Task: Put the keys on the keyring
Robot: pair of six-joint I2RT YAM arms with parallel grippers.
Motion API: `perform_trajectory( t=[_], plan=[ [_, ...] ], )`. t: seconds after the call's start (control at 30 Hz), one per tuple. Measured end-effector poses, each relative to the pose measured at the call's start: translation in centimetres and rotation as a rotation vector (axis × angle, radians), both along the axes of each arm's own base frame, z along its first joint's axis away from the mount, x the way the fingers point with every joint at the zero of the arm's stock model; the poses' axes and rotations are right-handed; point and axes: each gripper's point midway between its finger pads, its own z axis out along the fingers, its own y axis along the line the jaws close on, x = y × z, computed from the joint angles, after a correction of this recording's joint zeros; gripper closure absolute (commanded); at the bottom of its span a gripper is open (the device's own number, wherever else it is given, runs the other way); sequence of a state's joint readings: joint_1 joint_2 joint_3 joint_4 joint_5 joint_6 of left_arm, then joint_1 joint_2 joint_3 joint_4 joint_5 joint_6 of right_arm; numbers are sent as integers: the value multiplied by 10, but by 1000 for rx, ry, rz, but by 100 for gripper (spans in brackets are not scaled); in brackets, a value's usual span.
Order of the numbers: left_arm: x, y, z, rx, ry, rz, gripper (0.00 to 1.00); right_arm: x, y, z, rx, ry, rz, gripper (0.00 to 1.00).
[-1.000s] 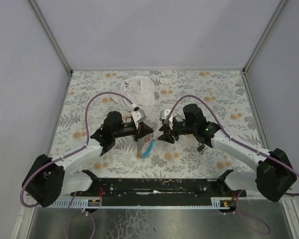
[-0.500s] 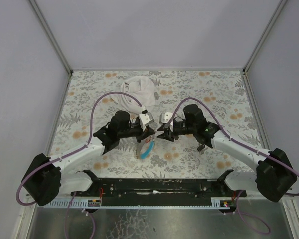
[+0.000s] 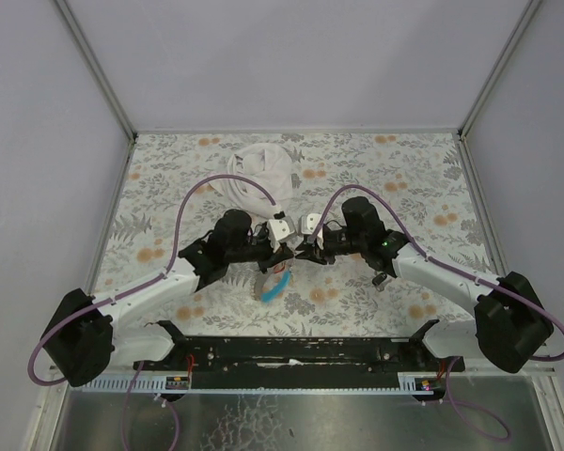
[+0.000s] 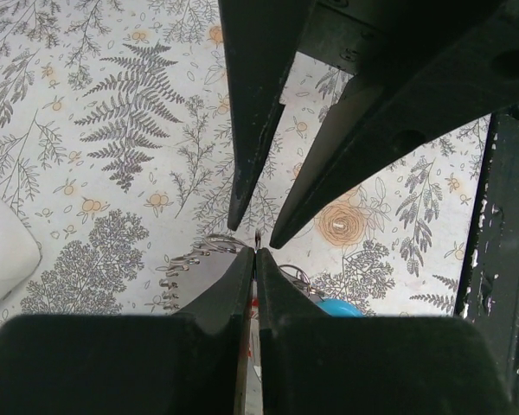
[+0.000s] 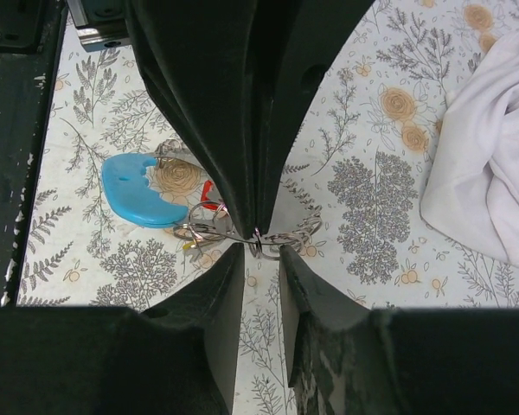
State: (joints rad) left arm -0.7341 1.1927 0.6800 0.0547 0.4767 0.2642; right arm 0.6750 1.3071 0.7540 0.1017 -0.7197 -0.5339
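Note:
My left gripper (image 3: pixel 282 254) is shut on the thin metal keyring (image 5: pixel 258 245) and holds it above the table. In the right wrist view its shut fingers (image 5: pixel 242 130) come down from above. A light-blue piece (image 5: pixel 143 192) hangs by the wire loops, and it also shows in the top view (image 3: pixel 275 284). A red key head (image 5: pixel 206 192) and a yellow one (image 5: pixel 190 245) hang at the loops. No green key shows. My right gripper (image 5: pixel 259 253) is nearly shut, its jaws standing either side of the ring. In the left wrist view the left gripper (image 4: pixel 255 253) meets the right fingers (image 4: pixel 251 130) tip to tip.
A crumpled white cloth (image 3: pixel 261 171) lies at the back centre of the floral table (image 3: pixel 404 178), and it shows at the right of the right wrist view (image 5: pixel 493 156). A black rail (image 3: pixel 291 352) runs along the near edge.
My left gripper has turned slightly with the keyring and blue piece. The right gripper has shifted slightly left. The two grippers now meet tip to tip at the centre.

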Motion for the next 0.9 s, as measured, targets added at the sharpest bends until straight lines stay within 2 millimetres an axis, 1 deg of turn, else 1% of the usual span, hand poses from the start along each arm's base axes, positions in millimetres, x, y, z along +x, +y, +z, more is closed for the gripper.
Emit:
perform_trajectory(
  t=[0.17,0.3,0.4,0.47,0.63,0.73,0.83,0.9],
  plan=[
    [2,-1,2,4,-4,3,100,0,1,2,9,-5,9,76],
    [1,-1,2,4,-4,-1,100,-3,2,3,15,-1,25,82],
    [1,-2,2,4,-4,-2,100,-4,2,2,13,2,28,91],
    [0,-1,2,5,-4,-2,99,-4,2,2,12,2,29,99],
    [0,-1,2,1,-10,2,85,-5,1,1,9,1,31,100],
    [-2,3,5,-33,-33,15,78,-5,1,4,18,-11,28,100],
    [-2,12,12,-105,-55,36,71,-6,-2,6,36,-28,21,100],
    [1,19,13,-154,-60,57,66,-7,-3,8,52,-35,14,100]
  ],
)
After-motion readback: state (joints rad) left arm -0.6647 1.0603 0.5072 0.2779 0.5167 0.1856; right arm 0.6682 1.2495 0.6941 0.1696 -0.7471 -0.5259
